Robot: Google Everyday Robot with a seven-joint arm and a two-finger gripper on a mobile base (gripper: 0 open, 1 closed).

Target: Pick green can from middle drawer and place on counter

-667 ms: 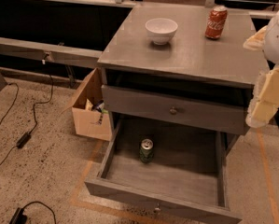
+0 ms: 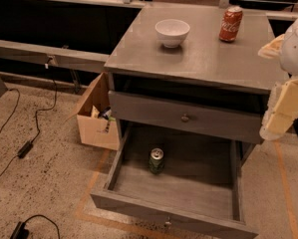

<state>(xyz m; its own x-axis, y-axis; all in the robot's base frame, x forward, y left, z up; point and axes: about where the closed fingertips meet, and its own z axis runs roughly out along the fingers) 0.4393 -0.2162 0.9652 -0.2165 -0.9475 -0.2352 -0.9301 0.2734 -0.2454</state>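
In the open middle drawer (image 2: 188, 195), towards its rear left, the green can (image 2: 156, 160) stands upright on the drawer floor with its silver top showing. It is apart from both side walls, with nothing else in the drawer beside it. Just above the drawer's rear sits the shut upper drawer (image 2: 208, 121), whose front overhangs the space close behind the can. Above that again lies the bench (image 2: 203, 63), carrying a white bowl (image 2: 172, 32) and a red cola can (image 2: 230, 24) on its far part. The gripper (image 2: 278, 116) hangs to the right of the drawer and higher than it, beside the cabinet's right corner and well apart from the can. It appears to carry nothing, though it is cut by the edge of the view, and it is spread fully open. To the left of the drawer a cardboard box (image 2: 96, 121) sits on the floor against the cabinet. I judge the step in hand to be the reach: the drawer is already out, the can is not yet grasped, and nothing has been placed. The next move calls for carrying the gripper leftward over the drawer, then down onto the can from above and a little from the front, to stay clear of the overhanging upper drawer. It should then take the can round its body and lift it straight up past the drawer walls before heading for the bare near part of the bench.
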